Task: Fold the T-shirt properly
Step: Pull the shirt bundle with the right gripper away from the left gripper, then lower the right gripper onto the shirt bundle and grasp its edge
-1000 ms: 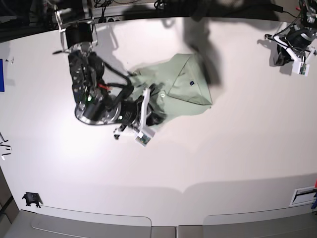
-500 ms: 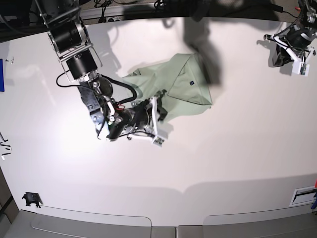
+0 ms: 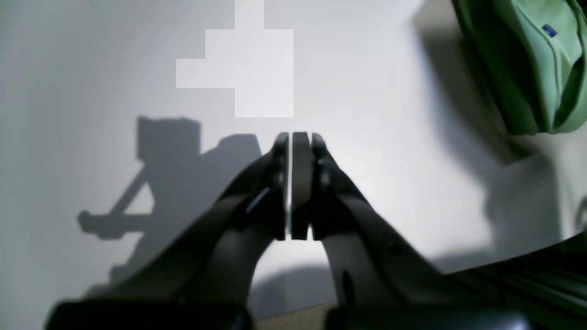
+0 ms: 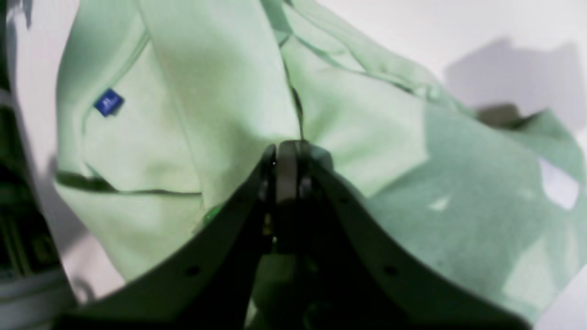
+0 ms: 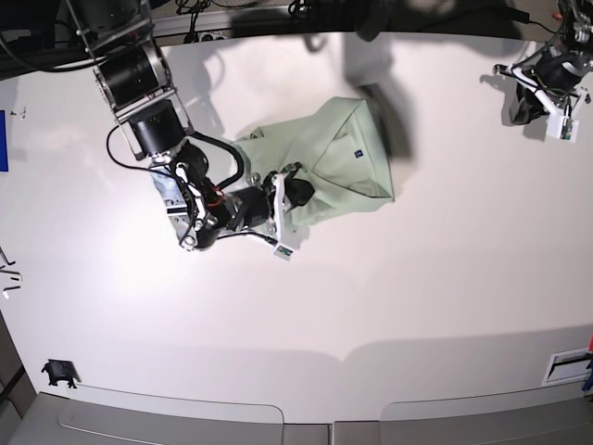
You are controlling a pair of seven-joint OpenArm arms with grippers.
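Observation:
The pale sage-green T-shirt (image 5: 338, 162) lies crumpled near the middle of the white table, its small dark blue tag (image 5: 358, 154) facing up. In the right wrist view the T-shirt (image 4: 220, 91) fills the frame, with the tag (image 4: 108, 102) at upper left. My right gripper (image 4: 286, 153) is shut on a fold of the T-shirt; in the base view it (image 5: 298, 192) sits at the shirt's lower left edge. My left gripper (image 3: 291, 140) is shut and empty above bare table. In the base view it (image 5: 526, 97) is at the far right corner. A part of the T-shirt (image 3: 536, 59) shows at the left wrist view's upper right.
The white table (image 5: 417, 278) extends all around the shirt. A small dark object (image 5: 58, 373) lies at the lower left corner. A white slotted part (image 5: 567, 365) sits at the right edge. Cables (image 5: 204, 9) run along the far edge.
My right arm has shifted only a little, with the gripper holding the shirt's lower left edge. The shirt's left side has bunched slightly. The left arm has not moved.

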